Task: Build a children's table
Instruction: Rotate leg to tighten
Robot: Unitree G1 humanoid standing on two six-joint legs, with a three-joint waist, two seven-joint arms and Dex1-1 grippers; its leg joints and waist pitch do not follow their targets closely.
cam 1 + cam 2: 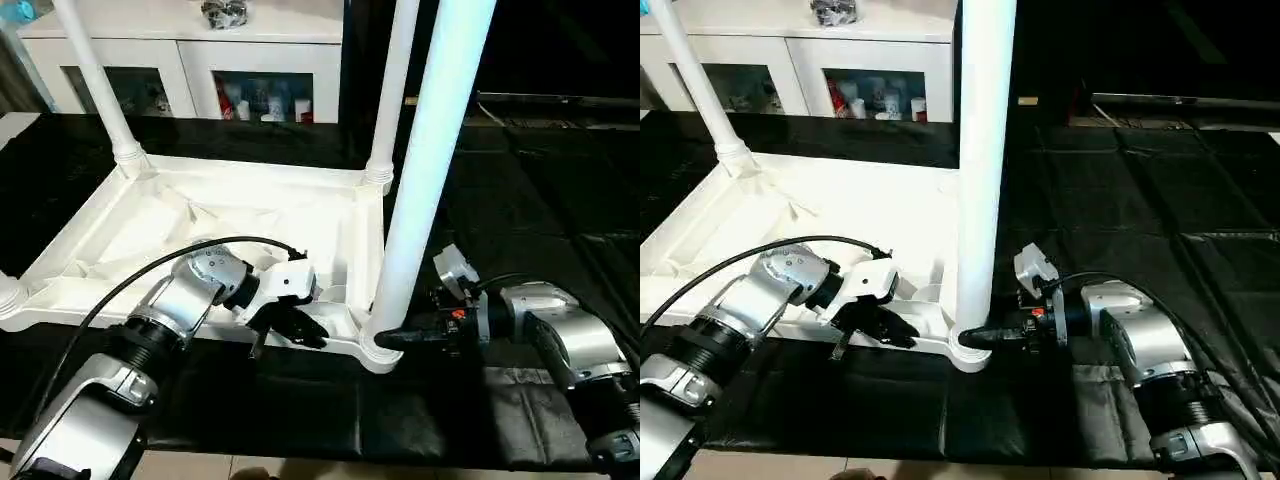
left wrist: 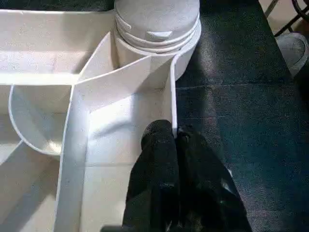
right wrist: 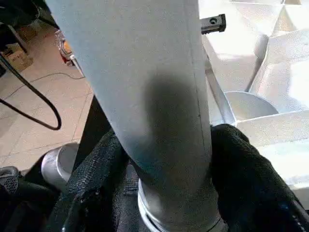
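The children's table top [image 1: 150,215] lies upside down on a black mat, ribbed underside up. Three white legs stand upright in its corner sockets: far left [image 1: 95,70], far right [image 1: 395,90] and near right [image 1: 430,150]. My left gripper [image 1: 300,330] is shut on the top's thin front rim wall [image 2: 171,96], just beside the near right socket [image 2: 157,29]. My right gripper [image 1: 395,340] reaches in from the right at the base of the near right leg [image 3: 145,87]. Its black fingers [image 3: 246,169] press against both sides of that leg just above the socket.
A white glass-door cabinet [image 1: 200,60] stands behind the table top. The black mat [image 1: 540,190] stretches out to the right and ends at a light floor strip [image 1: 200,465] in front. A black cable [image 1: 150,265] arcs over my left forearm.
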